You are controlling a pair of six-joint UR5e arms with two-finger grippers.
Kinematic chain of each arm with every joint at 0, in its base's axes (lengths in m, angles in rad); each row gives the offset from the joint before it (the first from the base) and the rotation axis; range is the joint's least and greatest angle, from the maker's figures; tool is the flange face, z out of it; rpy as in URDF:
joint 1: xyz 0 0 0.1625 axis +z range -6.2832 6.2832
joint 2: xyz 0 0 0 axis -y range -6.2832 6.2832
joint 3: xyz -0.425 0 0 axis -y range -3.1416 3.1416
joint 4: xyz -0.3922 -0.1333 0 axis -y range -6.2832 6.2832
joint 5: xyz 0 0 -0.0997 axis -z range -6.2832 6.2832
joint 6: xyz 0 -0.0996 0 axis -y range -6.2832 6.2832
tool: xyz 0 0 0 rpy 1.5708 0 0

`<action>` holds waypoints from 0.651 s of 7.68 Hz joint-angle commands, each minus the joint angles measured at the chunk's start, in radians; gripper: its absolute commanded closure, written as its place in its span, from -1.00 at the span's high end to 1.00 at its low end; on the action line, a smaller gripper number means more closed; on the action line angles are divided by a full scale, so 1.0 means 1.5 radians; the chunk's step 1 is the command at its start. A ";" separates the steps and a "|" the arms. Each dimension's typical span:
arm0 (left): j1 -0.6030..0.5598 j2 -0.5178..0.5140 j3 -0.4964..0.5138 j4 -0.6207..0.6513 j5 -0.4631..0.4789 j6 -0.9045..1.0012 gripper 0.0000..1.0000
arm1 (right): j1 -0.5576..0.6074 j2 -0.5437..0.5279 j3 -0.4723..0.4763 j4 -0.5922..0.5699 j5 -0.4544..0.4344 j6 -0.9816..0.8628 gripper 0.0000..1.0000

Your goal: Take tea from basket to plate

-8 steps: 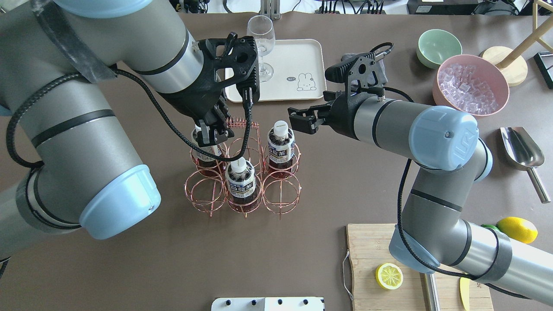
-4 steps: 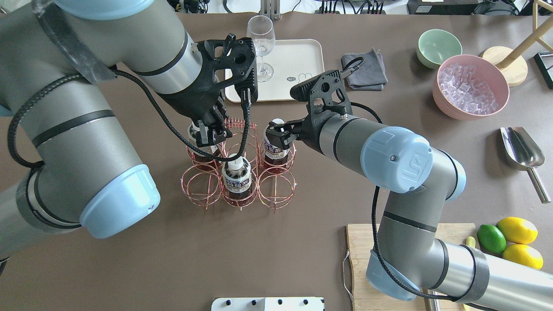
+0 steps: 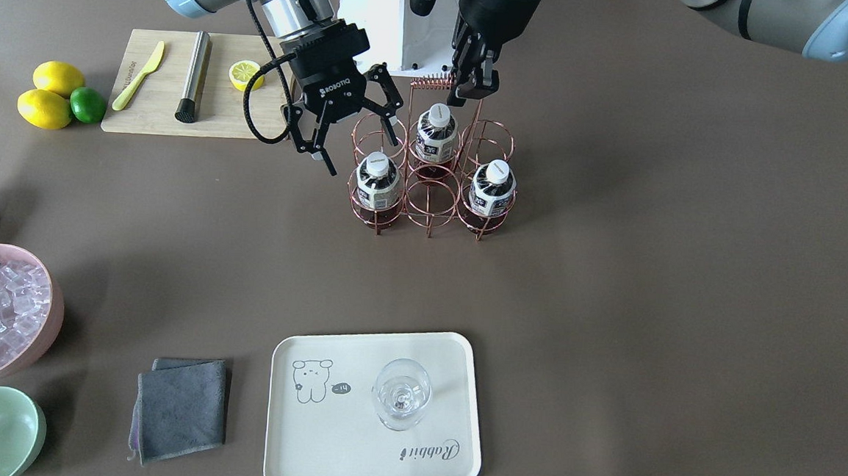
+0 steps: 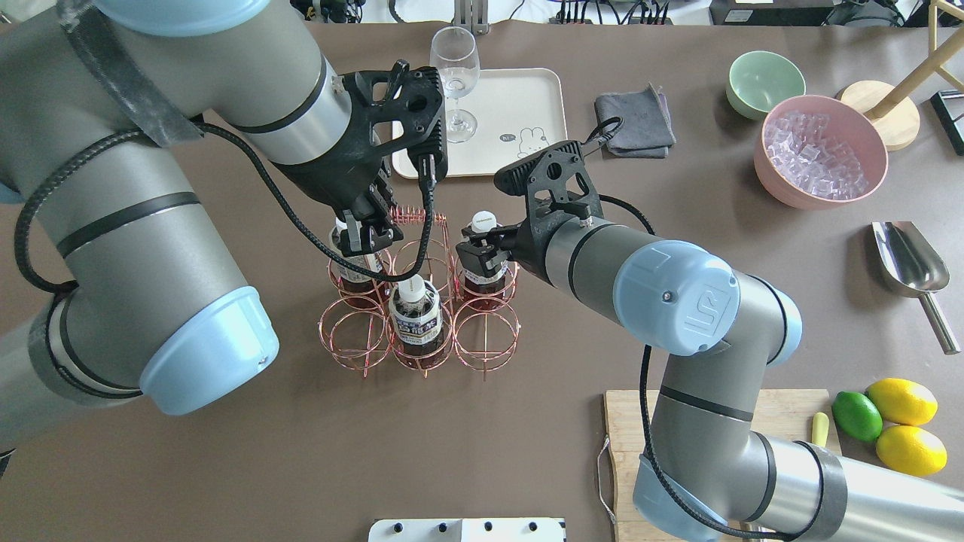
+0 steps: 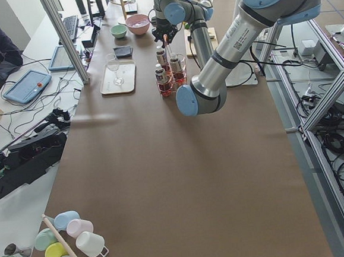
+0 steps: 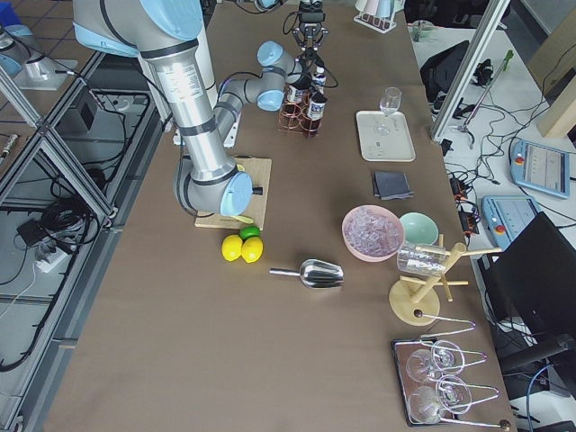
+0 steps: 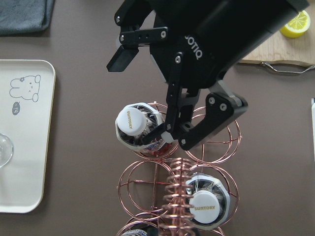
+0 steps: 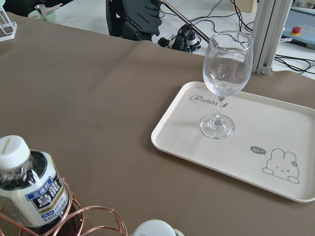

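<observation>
The copper wire basket [image 4: 425,331] [image 3: 427,194] holds three tea bottles [image 3: 377,180] [image 3: 436,139] [image 3: 491,187]. My left gripper [image 4: 367,235] [image 3: 472,86] is shut on the basket's coiled handle [image 7: 179,187]. My right gripper [image 3: 363,153] [image 7: 142,98] is open, its fingers on either side of the top of one outer tea bottle [image 4: 483,223] [image 7: 133,123], not closed on it. The cream plate [image 4: 527,98] [image 3: 352,447] [image 8: 266,123] lies beyond the basket, with a stemmed glass [image 4: 454,75] [image 3: 401,395] standing on it.
A grey cloth [image 4: 635,124] lies right of the plate. A green bowl [image 4: 764,83], a pink bowl of ice [image 4: 821,150] and a metal scoop [image 4: 911,271] are at the far right. A cutting board [image 3: 160,104], lemons and a lime [image 4: 857,415] are near my right arm.
My right arm has swung left and brought its open gripper onto the basket's right bottle. The basket shifted slightly with my left gripper.
</observation>
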 commanded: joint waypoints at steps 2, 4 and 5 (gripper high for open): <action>0.000 0.001 0.000 0.000 0.000 0.000 -1.00 | -0.009 0.004 -0.004 -0.001 -0.007 0.001 0.99; 0.000 0.001 0.000 -0.001 0.000 0.000 -1.00 | -0.013 0.003 -0.009 -0.001 -0.009 -0.001 0.98; 0.000 0.001 -0.002 0.000 0.000 0.000 -1.00 | -0.013 0.003 -0.009 -0.001 -0.009 -0.006 0.92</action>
